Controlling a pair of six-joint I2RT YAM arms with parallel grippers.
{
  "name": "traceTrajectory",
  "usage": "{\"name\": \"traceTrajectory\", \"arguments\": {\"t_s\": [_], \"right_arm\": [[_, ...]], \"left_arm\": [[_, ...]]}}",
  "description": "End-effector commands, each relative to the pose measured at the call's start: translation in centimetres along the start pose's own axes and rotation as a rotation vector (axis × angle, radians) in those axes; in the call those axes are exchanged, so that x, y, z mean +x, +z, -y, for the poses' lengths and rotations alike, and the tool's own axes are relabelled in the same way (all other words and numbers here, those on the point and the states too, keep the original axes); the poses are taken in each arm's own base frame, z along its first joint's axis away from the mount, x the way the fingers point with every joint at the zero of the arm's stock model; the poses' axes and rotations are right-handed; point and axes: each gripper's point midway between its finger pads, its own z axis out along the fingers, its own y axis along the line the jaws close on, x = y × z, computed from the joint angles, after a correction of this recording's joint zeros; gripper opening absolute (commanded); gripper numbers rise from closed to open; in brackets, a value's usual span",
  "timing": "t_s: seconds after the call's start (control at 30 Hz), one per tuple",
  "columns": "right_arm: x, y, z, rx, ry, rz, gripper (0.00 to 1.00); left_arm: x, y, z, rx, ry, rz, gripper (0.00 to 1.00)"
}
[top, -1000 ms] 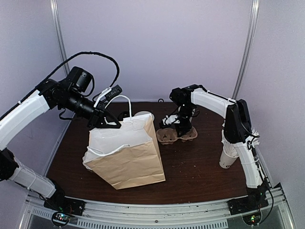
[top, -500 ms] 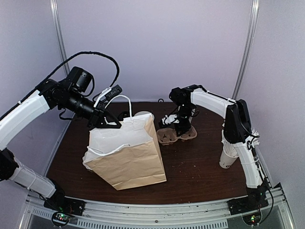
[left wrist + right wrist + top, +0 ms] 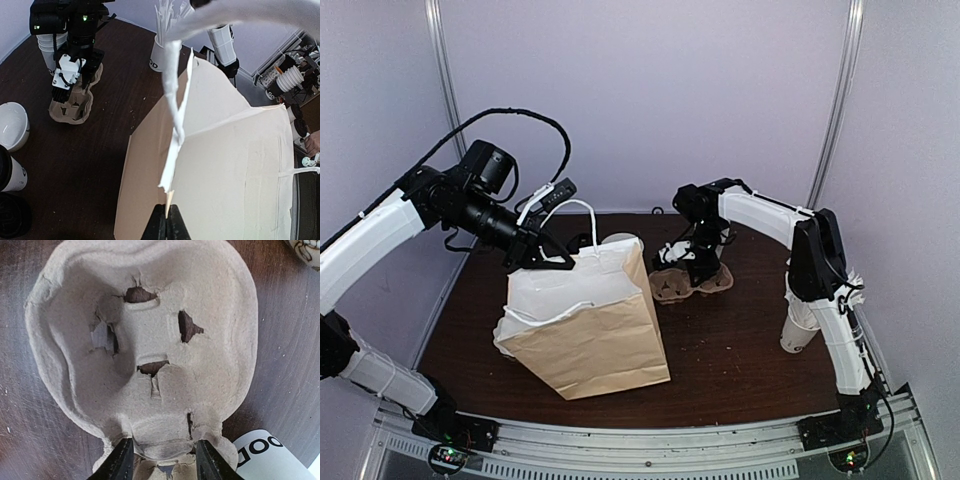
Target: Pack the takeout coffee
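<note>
The takeout coffee [image 3: 14,174], a white paper cup with small dark print and a black top, stands at the left edge of the left wrist view, behind the bag. My left gripper [image 3: 167,223] [image 3: 542,262] is shut on the top edge of the brown paper bag [image 3: 590,330] [image 3: 225,165] and holds its mouth up. My right gripper [image 3: 162,458] [image 3: 697,268] points down on the moulded cardboard cup carrier [image 3: 145,345] [image 3: 672,288] [image 3: 72,102]. Its fingers straddle the carrier's central ridge. The carrier rests on the table with bare pockets.
An open-topped white cup [image 3: 10,125] [image 3: 620,240] and a loose black lid [image 3: 10,222] lie near the coffee. A white cup full of paper-wrapped sticks [image 3: 160,50] stands past the bag. Nested white cups [image 3: 800,325] stand by the right arm. A printed white cup [image 3: 272,457] stands beside the carrier.
The right gripper has edged very slightly to the left; the carrier has hardly moved. The left arm and the bag have not moved.
</note>
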Motion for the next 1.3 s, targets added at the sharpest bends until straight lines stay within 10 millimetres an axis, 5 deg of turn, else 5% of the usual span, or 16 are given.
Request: {"name": "traceTrajectory", "arguments": {"t_s": [0.0, 0.3, 0.53, 0.83, 1.27], "right_arm": [[0.5, 1.1, -0.7, -0.033, -0.014, -0.037, 0.46], [0.6, 1.3, -1.2, -0.061, -0.014, -0.040, 0.36], [0.0, -1.2, -0.2, 0.010, 0.004, -0.014, 0.30], [-1.3, -8.5, 0.5, 0.147, 0.074, 0.088, 0.29], [-6.0, -20.7, -0.8, 0.249, 0.204, 0.468, 0.29]], "left_arm": [[-0.7, 0.0, 0.0, 0.020, 0.026, 0.035, 0.00], [-0.7, 0.1, 0.0, 0.023, 0.023, 0.036, 0.00], [-0.7, 0.1, -0.1, 0.021, 0.024, 0.037, 0.00], [-0.6, 0.1, -0.6, -0.009, 0.025, 0.028, 0.00], [-1.1, 0.8, -1.5, -0.011, -0.015, 0.016, 0.00]]}}
